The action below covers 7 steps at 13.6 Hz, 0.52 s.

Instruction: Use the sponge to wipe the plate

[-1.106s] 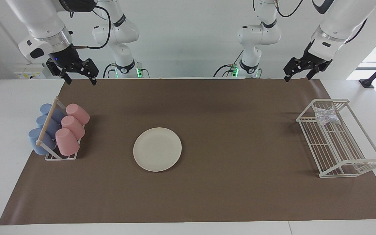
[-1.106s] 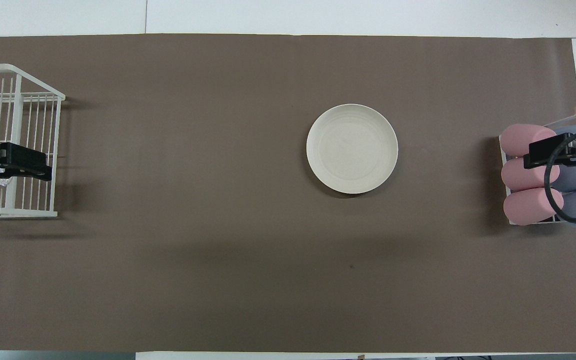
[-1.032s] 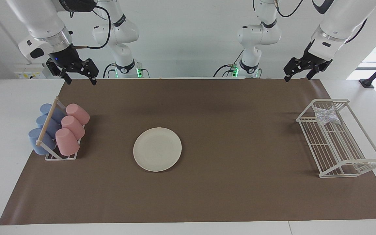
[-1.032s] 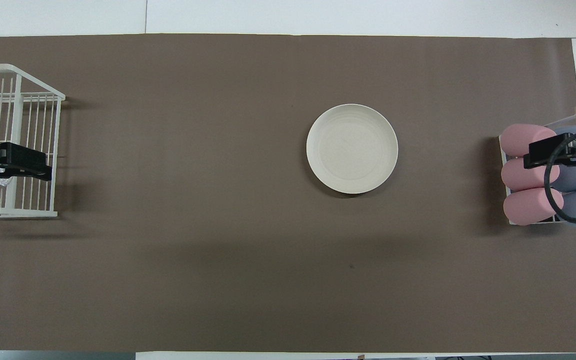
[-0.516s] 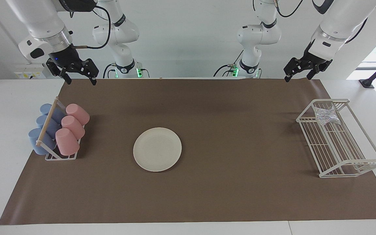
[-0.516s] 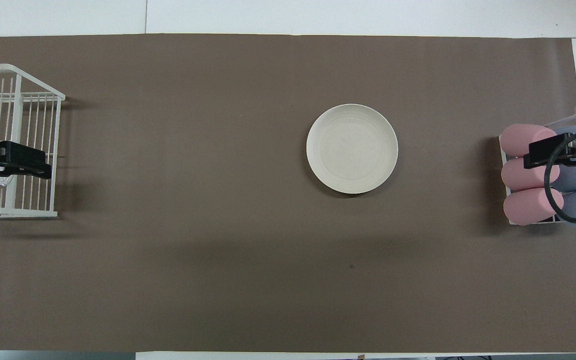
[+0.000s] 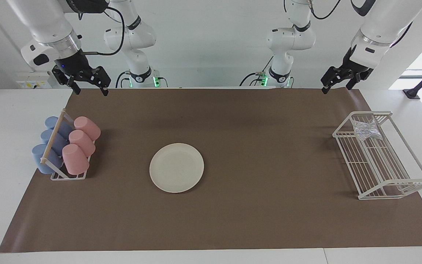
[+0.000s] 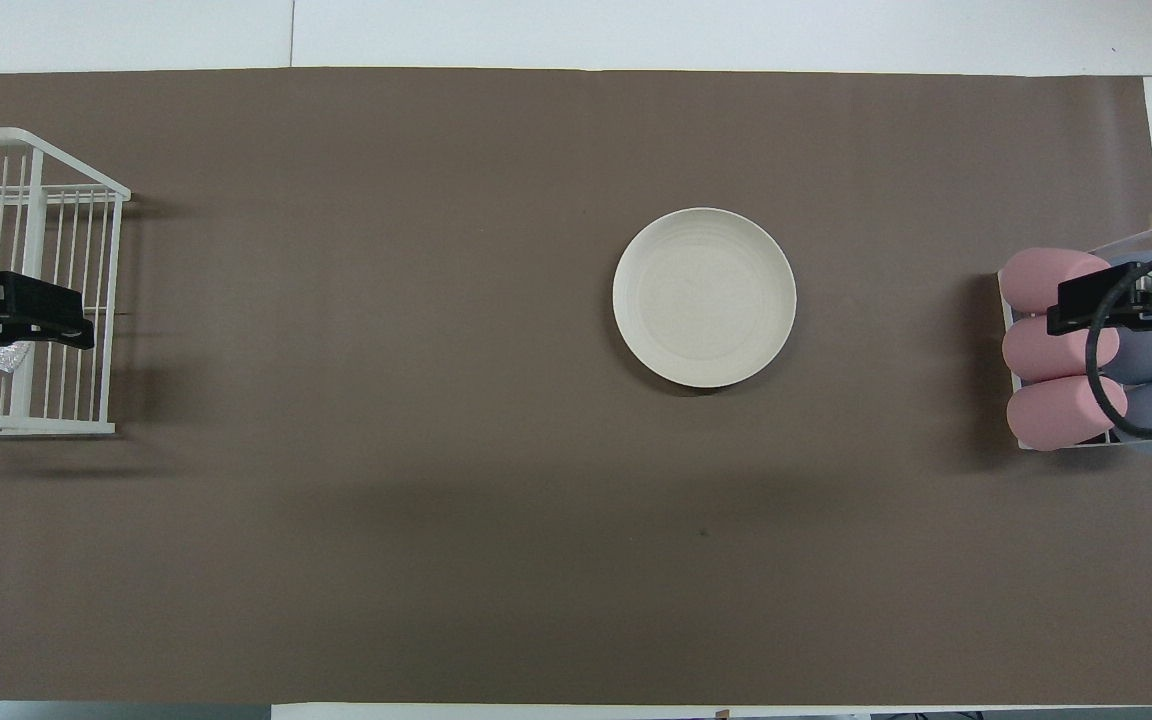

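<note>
Waiting on the sponge: both arms raised, nothing in hand

Hanging high with jaws spread and empty, your left gripper (image 7: 337, 82) is over the mat's edge by the white wire rack (image 7: 412, 182); your right gripper (image 7: 88, 85) waits the same way up beyond the cup rack (image 7: 68, 176). You find the sponge (image 7: 366, 130) in the wire rack's end nearer the robots, and the plate (image 7: 176, 167) flat on the brown mat (image 7: 262, 139), well apart from it. Expect the crinkled mesh wad to be light and squashy; pinch its narrow middle. The plate looks stiff, probably slick, and may slide under wiping. From overhead, the left gripper and the frame's edge hide most of the sponge.
</note>
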Motion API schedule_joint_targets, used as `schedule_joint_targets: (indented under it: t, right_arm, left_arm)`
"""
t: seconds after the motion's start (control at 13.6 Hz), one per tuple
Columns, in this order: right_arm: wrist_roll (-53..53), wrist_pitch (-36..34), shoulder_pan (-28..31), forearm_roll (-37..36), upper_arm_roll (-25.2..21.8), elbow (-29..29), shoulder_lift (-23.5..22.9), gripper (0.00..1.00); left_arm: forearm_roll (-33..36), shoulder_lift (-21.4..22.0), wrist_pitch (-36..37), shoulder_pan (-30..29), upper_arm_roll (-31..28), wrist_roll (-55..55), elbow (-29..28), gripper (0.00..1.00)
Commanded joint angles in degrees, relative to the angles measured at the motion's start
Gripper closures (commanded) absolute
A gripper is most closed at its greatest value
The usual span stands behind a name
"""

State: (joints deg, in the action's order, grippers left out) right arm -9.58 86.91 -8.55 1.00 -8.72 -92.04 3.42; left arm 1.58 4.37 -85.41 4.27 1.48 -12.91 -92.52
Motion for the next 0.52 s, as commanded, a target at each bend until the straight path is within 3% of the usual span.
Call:
schedule_joint_targets:
  t: [0.0,0.44]
  right_arm:
    - [-6.75,0.11,0.29,-0.91,1.69,0.02,0.27,0.00]
    - [-21.76,-1.39,-0.68,-0.12,1.87,-0.51,0.53,0.00]
  left_arm:
    - [6.92,0.02,-2.13,1.09,-0.16,-1.32,-3.45,0.00]
    - [28.18,-7.60,-5.91,3.55,0.19,-6.48,-7.85,0.00]
